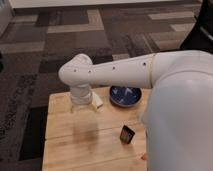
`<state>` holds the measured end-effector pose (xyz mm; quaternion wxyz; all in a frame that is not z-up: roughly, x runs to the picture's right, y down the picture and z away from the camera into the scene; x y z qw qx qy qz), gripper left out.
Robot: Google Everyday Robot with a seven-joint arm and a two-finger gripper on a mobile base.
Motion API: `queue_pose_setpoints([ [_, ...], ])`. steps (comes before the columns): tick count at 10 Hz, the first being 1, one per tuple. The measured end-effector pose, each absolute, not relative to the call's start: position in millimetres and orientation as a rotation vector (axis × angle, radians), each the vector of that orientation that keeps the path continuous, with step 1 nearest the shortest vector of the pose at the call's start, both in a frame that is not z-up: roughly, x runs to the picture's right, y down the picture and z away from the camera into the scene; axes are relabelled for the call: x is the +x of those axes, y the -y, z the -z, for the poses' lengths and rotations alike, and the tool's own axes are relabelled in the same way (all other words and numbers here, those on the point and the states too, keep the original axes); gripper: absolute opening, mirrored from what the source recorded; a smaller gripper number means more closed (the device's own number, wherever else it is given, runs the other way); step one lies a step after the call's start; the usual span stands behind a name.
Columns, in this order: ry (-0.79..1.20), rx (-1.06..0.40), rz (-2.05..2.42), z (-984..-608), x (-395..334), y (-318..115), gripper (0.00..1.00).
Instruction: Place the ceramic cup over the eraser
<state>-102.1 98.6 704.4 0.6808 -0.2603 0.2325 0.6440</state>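
The eraser [127, 134], a small black block with a brownish-orange edge, stands on the wooden table [75, 150] right of its middle. My white arm reaches in from the right, and its wrist points down over the table's back left. The gripper [82, 106] hangs under that wrist, some way above the tabletop and well to the left of and behind the eraser. I cannot make out the ceramic cup; the wrist hides what is at the gripper. A small white piece [98, 103] shows just right of the wrist, and I cannot tell what it is.
A dark blue bowl [125, 96] sits at the table's back, right of the gripper. My arm's bulky white body [180, 115] covers the table's right side. Patterned dark carpet [100, 35] surrounds the table.
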Motion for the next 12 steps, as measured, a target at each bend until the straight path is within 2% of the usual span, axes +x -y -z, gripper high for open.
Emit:
queue_pose_setpoints([
  [6, -0.509, -0.562, -1.459, -699.1, -95.7, -90.4, 0.65],
  [7, -0.505, -0.496, -1.495, -689.1, -65.3, -70.1, 0.65],
  [9, -0.504, -0.456, -1.508, -679.6, -18.3, -48.1, 0.65],
  [12, -0.580, -0.489, -1.549, -684.6, 63.1, -45.0, 0.65],
])
